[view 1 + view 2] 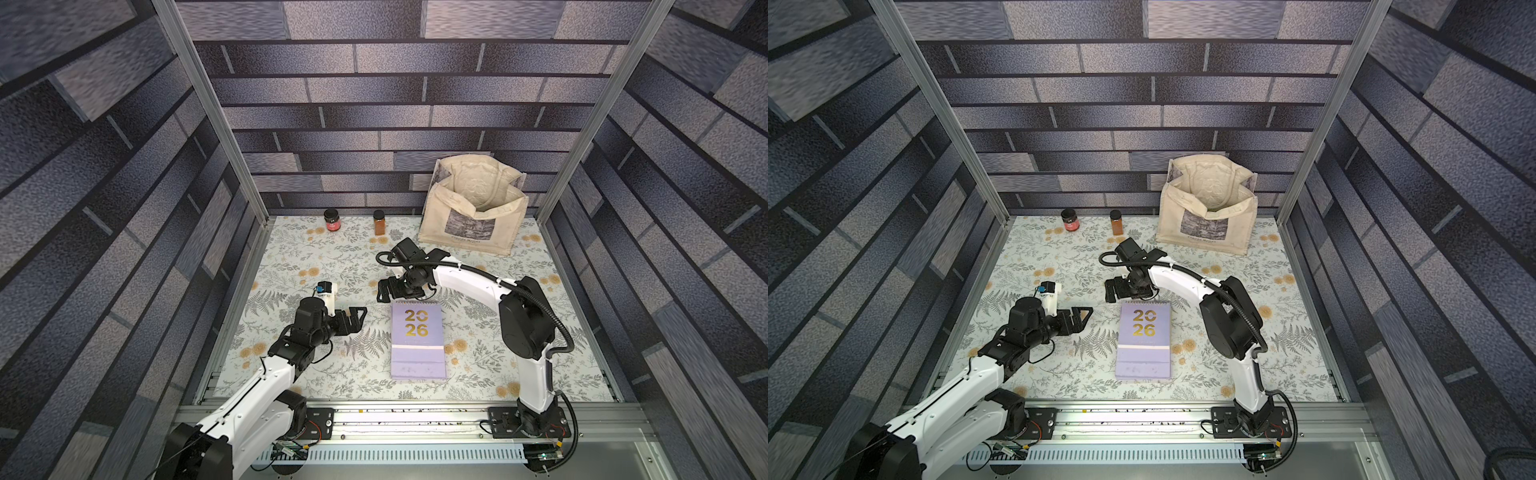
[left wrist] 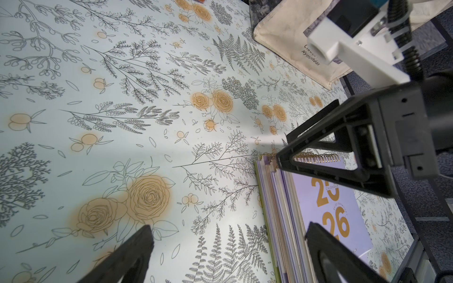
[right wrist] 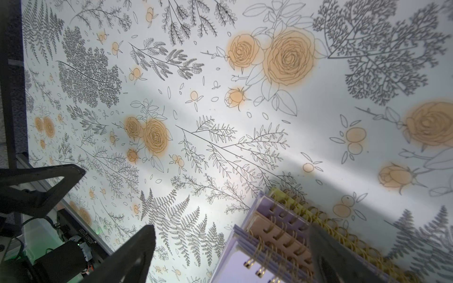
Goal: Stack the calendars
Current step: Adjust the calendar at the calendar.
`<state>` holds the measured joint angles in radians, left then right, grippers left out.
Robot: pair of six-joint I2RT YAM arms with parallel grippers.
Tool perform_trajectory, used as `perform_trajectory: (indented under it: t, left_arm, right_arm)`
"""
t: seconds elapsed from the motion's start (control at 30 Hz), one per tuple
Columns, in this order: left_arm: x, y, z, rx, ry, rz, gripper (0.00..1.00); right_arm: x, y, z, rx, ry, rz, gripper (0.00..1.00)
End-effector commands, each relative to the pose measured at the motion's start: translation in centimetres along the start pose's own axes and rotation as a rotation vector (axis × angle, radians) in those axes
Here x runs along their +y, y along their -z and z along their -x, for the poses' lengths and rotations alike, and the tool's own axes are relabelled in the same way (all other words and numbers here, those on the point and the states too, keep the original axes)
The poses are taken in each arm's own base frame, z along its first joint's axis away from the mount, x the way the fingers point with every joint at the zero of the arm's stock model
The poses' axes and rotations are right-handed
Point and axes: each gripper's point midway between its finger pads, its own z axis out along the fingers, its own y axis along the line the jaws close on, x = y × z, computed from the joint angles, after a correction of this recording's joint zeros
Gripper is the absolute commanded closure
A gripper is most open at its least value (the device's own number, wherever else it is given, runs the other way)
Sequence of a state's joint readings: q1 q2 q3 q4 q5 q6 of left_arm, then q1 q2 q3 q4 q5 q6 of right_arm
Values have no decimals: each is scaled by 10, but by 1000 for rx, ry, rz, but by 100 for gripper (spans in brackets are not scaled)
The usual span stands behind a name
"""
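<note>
Brick-patterned walls box in a floral surface [image 1: 316,257], where the calendars [image 1: 417,340] lie in one pile near the front middle. A lilac cover is on top and the spirals are all at the far edge, so the pile sits square. The left tool [image 1: 360,319] and right tool [image 1: 381,291] hover just beside it, both released and empty, probably because the stacking looks complete. A tote bag [image 1: 473,224] stands well apart at the back.
</note>
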<state>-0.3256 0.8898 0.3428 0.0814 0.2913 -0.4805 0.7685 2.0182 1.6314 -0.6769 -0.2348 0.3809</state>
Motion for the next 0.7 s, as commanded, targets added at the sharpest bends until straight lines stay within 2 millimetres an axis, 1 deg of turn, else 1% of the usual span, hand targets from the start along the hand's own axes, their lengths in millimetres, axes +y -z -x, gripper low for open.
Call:
perform_trajectory:
  t: [0.0,0.27,0.53,0.67]
  left_arm:
    - [0,3,-2,-1,13,-7,0]
    - [4,4,-1,-9,19,5,0]
    - [4,5,0,-11,20,3,0]
    - [5,4,-1,-10,21,2,0]
  right_arm:
    - [11,6,2,-4,14,7,2]
    - [8,-3,-15,35,10,-1,2]
    - [11,1,-25,35,-1,7,2]
    - [10,2,-26,34,-1,0,2]
